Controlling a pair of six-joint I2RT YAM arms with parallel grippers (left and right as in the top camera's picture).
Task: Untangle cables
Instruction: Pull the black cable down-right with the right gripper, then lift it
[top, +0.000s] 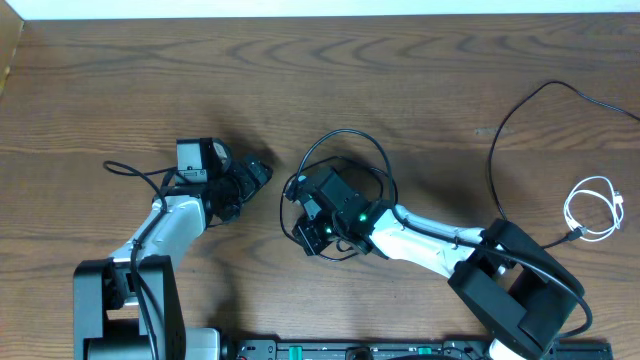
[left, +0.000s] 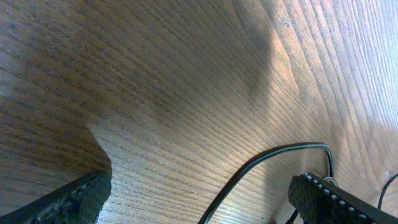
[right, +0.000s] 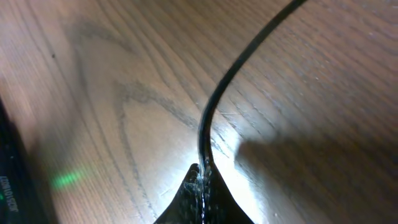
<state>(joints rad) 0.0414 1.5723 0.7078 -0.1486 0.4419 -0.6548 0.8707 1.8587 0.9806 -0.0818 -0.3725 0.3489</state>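
Untangling partly done. We see the white cable (top: 592, 208) coiled at the right edge of the desk (top: 420, 80), with a long black cable (top: 515, 108) spread beside it. The right hand (right: 200, 182), clenched, pinches the looped black cable (top: 345, 138) at centre, not yet straightened. The left hand (top: 257, 173) hangs released nearby.

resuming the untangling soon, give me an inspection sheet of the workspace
surface: brown wood-grain table
job's things: thin black looped cable at centre; long thin black cable and coiled short white cable at right, apart from the loop
clutter: nothing seen
grippers: left gripper open, holding nothing; right gripper shut on the thin black looped cable
cables: thicker black robot wires on the arms
surroundings: pale strip beyond the far edge
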